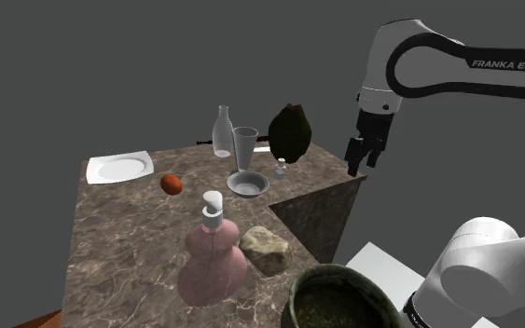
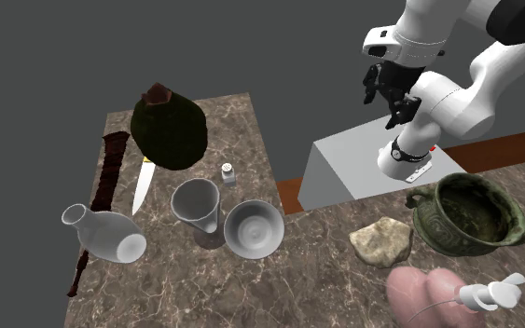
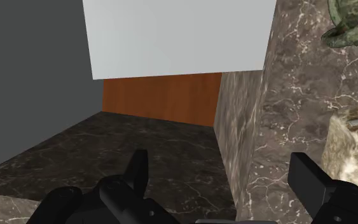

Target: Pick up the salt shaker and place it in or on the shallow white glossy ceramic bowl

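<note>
The salt shaker (image 1: 280,169) (image 2: 227,173) is a small pale bottle standing upright on the marble table, between a dark green lumpy fruit (image 1: 291,132) and the shallow grey-white bowl (image 1: 248,184) (image 2: 254,228). The bowl has nothing in it. My gripper (image 1: 363,158) (image 2: 386,98) hangs in the air off the table's edge, above the stand and well clear of the shaker. In the wrist view my gripper (image 3: 222,184) is open, its fingers (image 3: 136,168) wide apart with nothing between them.
Beside the bowl stand a tall cup (image 1: 245,147) and a pale flask (image 1: 221,133). A pink soap dispenser (image 1: 212,256), a rock (image 1: 266,250) and a green pot (image 1: 339,298) crowd the near edge. A white plate (image 1: 118,168) and an orange ball (image 1: 171,184) lie farther left. A knife (image 2: 142,186) lies by the fruit.
</note>
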Robot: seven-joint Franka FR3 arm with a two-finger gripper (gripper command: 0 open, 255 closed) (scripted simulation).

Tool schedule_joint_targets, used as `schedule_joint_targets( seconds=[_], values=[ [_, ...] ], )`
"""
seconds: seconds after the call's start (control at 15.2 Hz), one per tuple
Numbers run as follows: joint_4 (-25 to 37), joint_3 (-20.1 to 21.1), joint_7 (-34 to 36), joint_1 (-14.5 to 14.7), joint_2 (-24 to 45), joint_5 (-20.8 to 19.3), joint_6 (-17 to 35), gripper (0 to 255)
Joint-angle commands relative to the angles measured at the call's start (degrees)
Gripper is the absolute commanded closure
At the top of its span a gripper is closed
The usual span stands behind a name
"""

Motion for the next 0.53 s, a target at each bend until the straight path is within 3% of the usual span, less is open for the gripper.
schedule_joint_targets(
  seconds=[0.0,0.46],
  values=[
    [0.0,0.0,0.0,0.0,0.0,0.0,0.0,0],
    [4.9,-2.1,-1.2,-1.1,14.8,-1.0,10.6,0]
  ],
)
